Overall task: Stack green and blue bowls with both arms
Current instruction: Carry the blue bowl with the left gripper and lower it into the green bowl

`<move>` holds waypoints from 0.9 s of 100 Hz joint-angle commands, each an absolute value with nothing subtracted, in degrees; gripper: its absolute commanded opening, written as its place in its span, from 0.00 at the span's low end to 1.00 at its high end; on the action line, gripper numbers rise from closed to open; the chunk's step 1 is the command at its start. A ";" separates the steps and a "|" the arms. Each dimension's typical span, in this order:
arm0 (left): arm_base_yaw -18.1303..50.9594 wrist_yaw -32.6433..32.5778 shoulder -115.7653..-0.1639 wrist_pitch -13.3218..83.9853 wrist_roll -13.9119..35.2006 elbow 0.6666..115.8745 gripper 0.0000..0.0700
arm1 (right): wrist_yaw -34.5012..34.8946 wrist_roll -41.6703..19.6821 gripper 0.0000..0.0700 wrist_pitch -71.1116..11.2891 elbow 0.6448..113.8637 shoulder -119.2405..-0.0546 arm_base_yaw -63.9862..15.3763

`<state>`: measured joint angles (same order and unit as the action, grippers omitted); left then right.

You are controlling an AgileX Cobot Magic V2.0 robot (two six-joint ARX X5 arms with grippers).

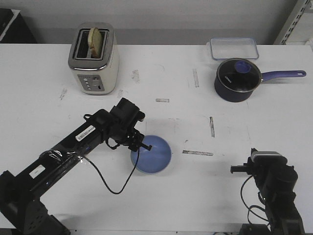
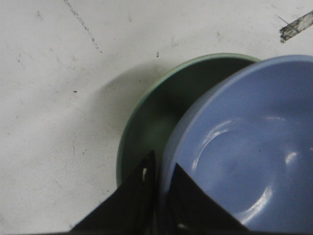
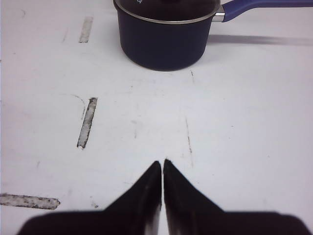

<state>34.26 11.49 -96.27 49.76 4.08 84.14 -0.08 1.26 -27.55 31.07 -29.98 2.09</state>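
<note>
Left wrist view showed the left gripper (image 2: 160, 171) pinched on the near rim of the blue bowl (image 2: 244, 147), one black fingertip inside the rim and one outside, with almost no gap between them. The blue bowl was held tilted over the green bowl (image 2: 146, 122), overlapping it so that only a crescent of the green bowl's dark interior and pale rim remained visible on one side. The green bowl rested on the white table (image 2: 58, 98), which was marked with fine scratches and a worn strip of tape (image 2: 296, 27) near one corner.

From the front view, the left gripper (image 1: 145, 146) reached down onto the left edge of the blue bowl (image 1: 152, 155), near the middle of the table (image 1: 195, 196); the green bowl could not be made out beneath it from that angle. The left arm (image 1: 73, 142) stretched diagonally from the lower left corner, a black cable looping below it.

The right gripper (image 3: 162, 169) hung over bare table with its two pointed fingers pressed together, holding nothing. In the front view it (image 1: 235, 170) sat low at the right edge, well apart from the bowls. Beyond it stood the dark saucepan (image 1: 237, 81) with a glass lid and blue handle, a clear container (image 1: 234, 48) behind that, and a toaster (image 1: 94, 58) with bread in a slot at the far left.
</note>
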 commanded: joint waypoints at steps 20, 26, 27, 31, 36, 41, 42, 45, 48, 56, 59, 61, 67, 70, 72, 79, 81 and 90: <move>34.57 11.57 -97.03 49.78 3.70 85.06 0.08 | -0.03 1.32 0.00 -27.09 31.14 -30.09 2.11; 34.52 11.57 -97.01 49.67 3.70 85.06 0.24 | -0.03 1.32 0.00 -27.11 31.14 -30.09 2.11; 34.52 11.57 -97.01 49.65 3.70 85.06 0.27 | -0.03 1.32 0.00 -27.11 31.14 -30.09 2.11; 34.52 11.57 -97.01 49.65 3.73 85.10 0.40 | -0.03 1.32 0.00 -27.11 31.14 -30.09 2.11; 34.52 11.55 -96.99 49.65 3.73 85.12 0.55 | -0.03 1.32 0.00 -27.09 31.14 -30.09 2.11; 34.52 11.57 -96.88 49.67 3.77 85.12 0.70 | -0.03 1.32 0.00 -27.09 31.14 -30.09 2.11; 34.52 11.57 -96.88 49.67 3.81 85.14 0.73 | -0.03 1.32 0.00 -27.09 31.14 -30.09 2.11; 34.52 11.57 -96.86 49.67 3.86 85.21 0.80 | -0.03 1.32 0.00 -27.09 31.14 -30.09 2.11; 34.52 11.57 -96.73 49.67 3.90 85.27 0.87 | -0.03 1.32 0.00 -27.09 31.14 -30.09 2.11; 34.52 11.57 -96.47 49.69 3.90 85.73 0.95 | -0.03 1.32 0.00 -27.09 31.14 -30.09 2.11; 34.52 11.55 -96.25 49.65 3.90 85.93 0.95 | -0.03 1.32 0.00 -27.09 31.14 -30.09 2.11; 34.52 11.57 -96.16 49.65 3.90 86.11 0.95 | -0.03 1.32 0.00 -27.09 31.14 -30.09 2.11; 34.52 11.57 -95.72 49.71 3.88 86.83 0.94 | -0.03 1.32 0.00 -27.09 31.14 -30.09 2.11; 34.52 11.57 -95.50 49.71 3.88 87.31 0.94 | -0.03 1.32 0.00 -27.09 31.14 -30.09 2.11; 34.52 11.55 -95.33 49.71 3.88 87.68 0.94 | -0.03 1.32 0.00 -27.09 31.14 -30.09 2.11; 34.50 11.55 -94.59 49.65 3.90 88.97 0.92 | -0.03 1.32 0.00 -27.09 31.14 -30.09 2.11; 34.44 11.46 -94.30 49.67 3.90 89.38 0.91 | -0.03 1.32 0.00 -27.09 31.14 -30.09 2.11; 34.35 9.82 -92.99 49.43 3.92 91.29 0.67 | -0.03 1.32 0.00 -27.07 31.14 -30.09 2.11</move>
<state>34.26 11.03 -93.78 49.67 3.99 88.97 -0.08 1.26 -27.55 31.07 -29.98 2.09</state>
